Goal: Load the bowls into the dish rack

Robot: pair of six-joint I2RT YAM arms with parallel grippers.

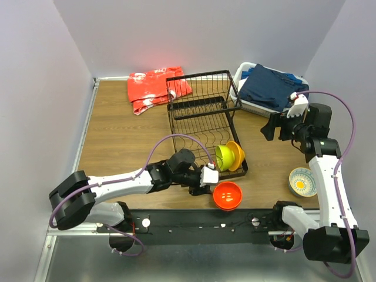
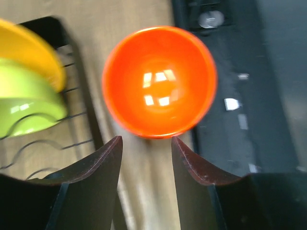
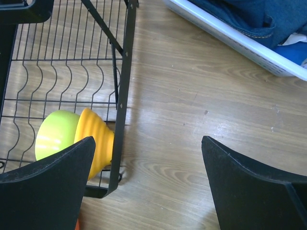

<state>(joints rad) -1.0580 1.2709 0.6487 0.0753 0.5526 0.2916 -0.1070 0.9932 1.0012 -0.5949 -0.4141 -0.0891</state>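
Left wrist view looks down on the red-orange bowl (image 2: 158, 81). It sits on the table (image 2: 144, 191) with its open side up. It is just in front of the left gripper (image 2: 146, 140). The two dark fingers (image 2: 103, 165) are about half open and hold nothing. The near rim of the bowl lies just past the tips, a little to the right of the middle of the gap. The bowl is round, so it has no long side to line up with.

From the top, this bowl is just outside the near corner of the dish rack (image 1: 197, 74). The green bowl (image 1: 223, 157) and the yellow bowl (image 1: 237, 153) already lie on their sides in the rack, one tucked in the other. The white bowl (image 1: 302, 181) sits on the table, well apart, by the right arm.

The right gripper (image 3: 148, 182) is wide open and empty, up above bare wood beside the rack. So the left arm is much nearer the red-orange bowl. I think it needs to go forward so one finger goes inside the rim and one stays outside.
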